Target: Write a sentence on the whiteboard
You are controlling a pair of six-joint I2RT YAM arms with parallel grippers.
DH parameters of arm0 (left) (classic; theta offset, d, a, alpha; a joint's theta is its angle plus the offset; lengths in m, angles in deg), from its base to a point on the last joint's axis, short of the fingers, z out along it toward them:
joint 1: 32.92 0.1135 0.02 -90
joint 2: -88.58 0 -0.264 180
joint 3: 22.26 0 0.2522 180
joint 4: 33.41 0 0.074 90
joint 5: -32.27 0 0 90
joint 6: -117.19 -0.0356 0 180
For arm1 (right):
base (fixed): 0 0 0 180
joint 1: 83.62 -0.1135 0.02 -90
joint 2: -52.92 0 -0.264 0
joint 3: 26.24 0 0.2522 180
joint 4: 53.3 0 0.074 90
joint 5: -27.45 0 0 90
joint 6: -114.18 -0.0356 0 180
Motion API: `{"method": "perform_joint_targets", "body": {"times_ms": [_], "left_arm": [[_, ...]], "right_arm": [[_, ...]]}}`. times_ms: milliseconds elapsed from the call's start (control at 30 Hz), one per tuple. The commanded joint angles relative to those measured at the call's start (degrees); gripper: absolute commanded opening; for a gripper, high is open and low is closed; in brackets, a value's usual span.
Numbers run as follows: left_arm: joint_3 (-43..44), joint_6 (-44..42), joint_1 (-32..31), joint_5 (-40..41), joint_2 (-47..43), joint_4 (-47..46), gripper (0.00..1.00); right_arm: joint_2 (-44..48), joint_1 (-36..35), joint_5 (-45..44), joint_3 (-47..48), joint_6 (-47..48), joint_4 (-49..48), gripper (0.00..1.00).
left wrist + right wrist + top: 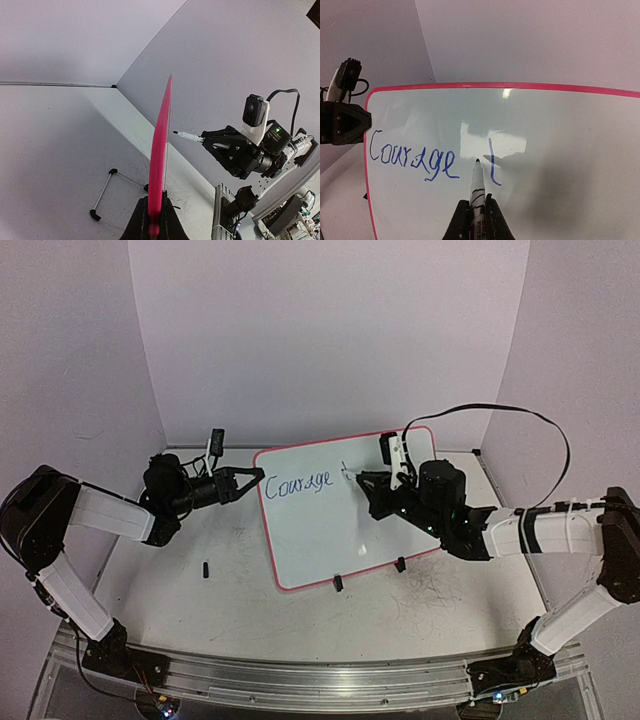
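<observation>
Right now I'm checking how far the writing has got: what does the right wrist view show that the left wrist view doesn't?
Only the right wrist view: the whiteboard face-on, with the sentence so far reading "Courage" plus one upright blue stroke after it.
Only the left wrist view: the board edge-on as a red-pink sliver, a black-tipped wire leg, and the right arm's wrist camera.
Both: the board, the left jaws gripping its edge, and the marker held in the right jaws, tip at the board's face.

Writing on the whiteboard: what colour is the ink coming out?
Dark blue. The writing on the whiteboard shows best in the right wrist view.
</observation>
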Motion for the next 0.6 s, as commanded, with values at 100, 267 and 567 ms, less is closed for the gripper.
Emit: {"method": "perform_joint_targets", "body": {"times_ms": [100, 267, 567], "left_arm": [[1.89, 0.07, -1.49, -1.00, 1.08, 2.13, 0.00], [1.88, 0.12, -1.49, -0.99, 1.05, 2.12, 0.00], [2.09, 0.18, -1.49, -1.06, 1.06, 2.29, 0.00]], "right_arm": [[-2.01, 0.09, -1.76, 2.81, -0.33, -2.24, 0.00], [-2.58, 0.09, -3.74, 2.72, -0.72, -1.31, 0.00], [-2.44, 0.07, -7.39, 2.30, -1.34, 0.40, 0.00]]}}
